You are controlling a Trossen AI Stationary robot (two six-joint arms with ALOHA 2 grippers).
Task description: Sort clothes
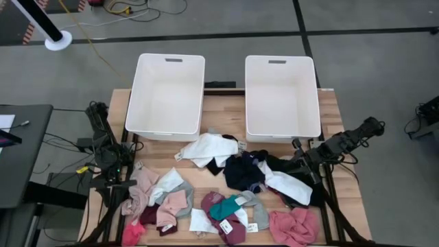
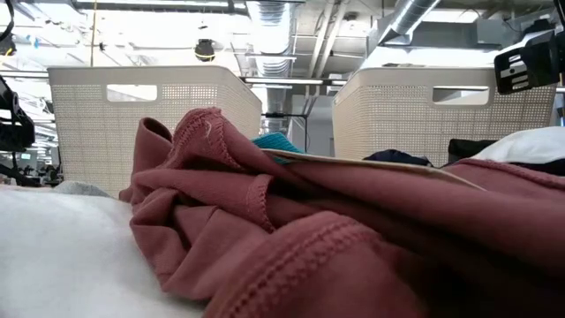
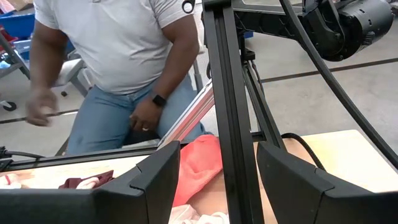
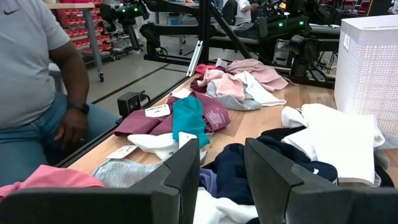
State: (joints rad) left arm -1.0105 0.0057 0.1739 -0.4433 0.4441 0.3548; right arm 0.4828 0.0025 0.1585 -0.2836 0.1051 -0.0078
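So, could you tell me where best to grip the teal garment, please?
Probably from straight above, on the raised fold of the teal garment: it lies on top of the maroon garment, clear of the paper tags, so a top-down pinch by the right gripper should lift it alone.

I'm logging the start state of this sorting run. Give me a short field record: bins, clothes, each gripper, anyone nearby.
bins: two large white plastic bins, left and right, side by side at the table's far edge, both empty
clothes: loose pile of small fabric garments on the wooden table, none in a bin
left gripper: open, holding nothing, at the left table edge
right gripper: open, holding nothing, over the dark navy garment
person: seated person in a grey shirt beside the table
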